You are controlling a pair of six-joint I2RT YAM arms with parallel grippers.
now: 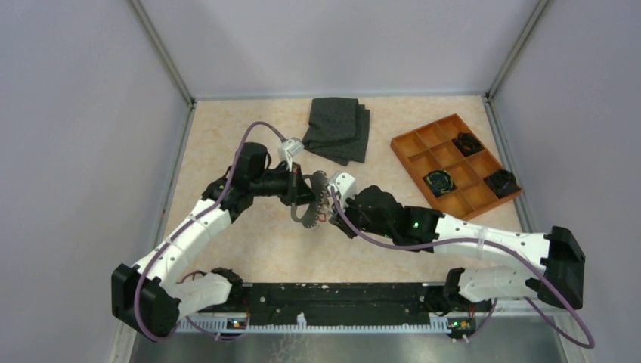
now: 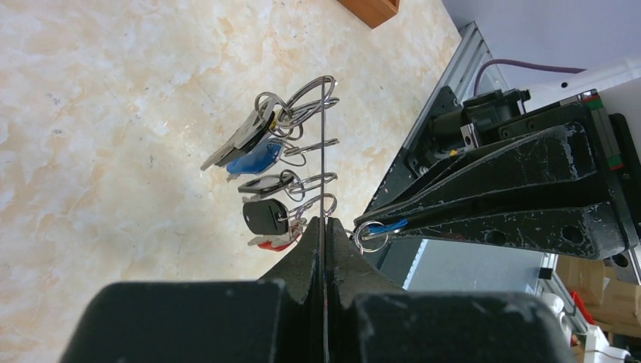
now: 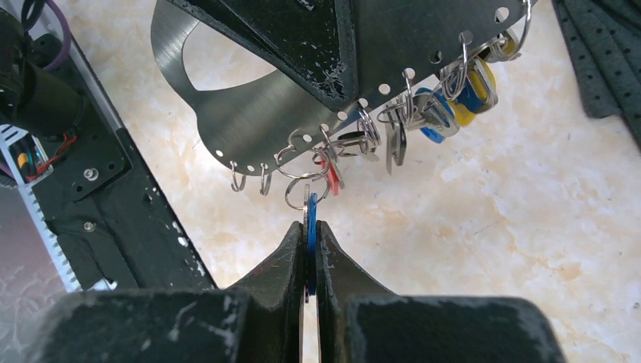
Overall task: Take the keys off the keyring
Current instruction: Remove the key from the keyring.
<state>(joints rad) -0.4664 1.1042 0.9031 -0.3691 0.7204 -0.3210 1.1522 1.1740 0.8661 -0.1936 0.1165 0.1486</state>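
The keyring (image 3: 249, 113) is a pale grey curved metal band with a row of holes. Several keys hang from it on small rings: blue (image 2: 253, 160), dark (image 2: 264, 215), red (image 2: 274, 242) and yellow-blue (image 3: 476, 87). My left gripper (image 2: 325, 227) is shut on the band, which shows edge-on as a thin line (image 2: 323, 151) in the left wrist view. My right gripper (image 3: 311, 227) is shut on a blue key (image 3: 311, 219) with its small ring (image 3: 302, 193) just below the band's edge. I cannot tell whether that ring still hooks the band. Both grippers meet above mid-table (image 1: 316, 206).
A folded dark grey cloth (image 1: 336, 128) lies at the back centre. An orange compartment tray (image 1: 414, 145) at the back right holds black lumpy clumps (image 1: 438, 181). The black rail (image 1: 340, 299) with the arm bases runs along the near edge.
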